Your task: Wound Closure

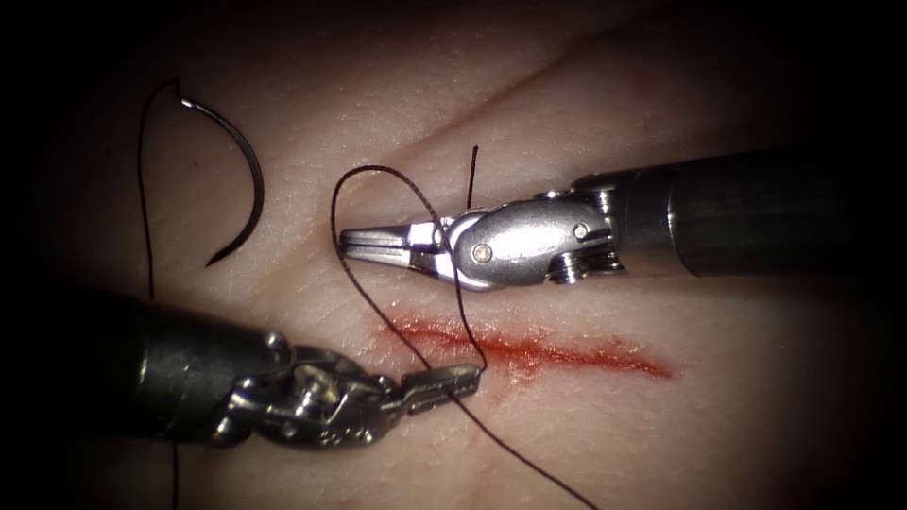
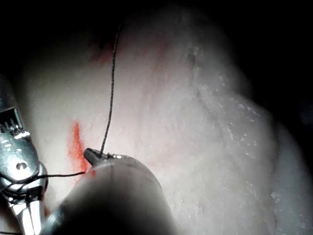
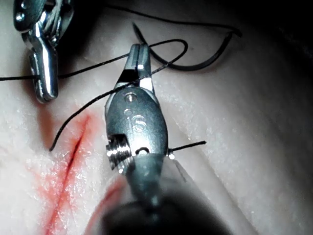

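Observation:
The curved needle lies free on the tissue, left of the cut, with neither tool holding it and not in the tissue. Its thread trails down from its blunt end. My right tool reaches in over the cut with its jaws shut. A loop of thread is wound around them, and a short cut end stands up behind them. My left tool is shut on the thread at the cut's left end. The right wrist view shows the right tool, the loop and the needle.
Red fluid stains the tissue along the cut. A long strand of thread runs from the left tool toward the lower right. A skin crease crosses the tissue above the right tool. The left wrist view shows the thread rising from the left jaws.

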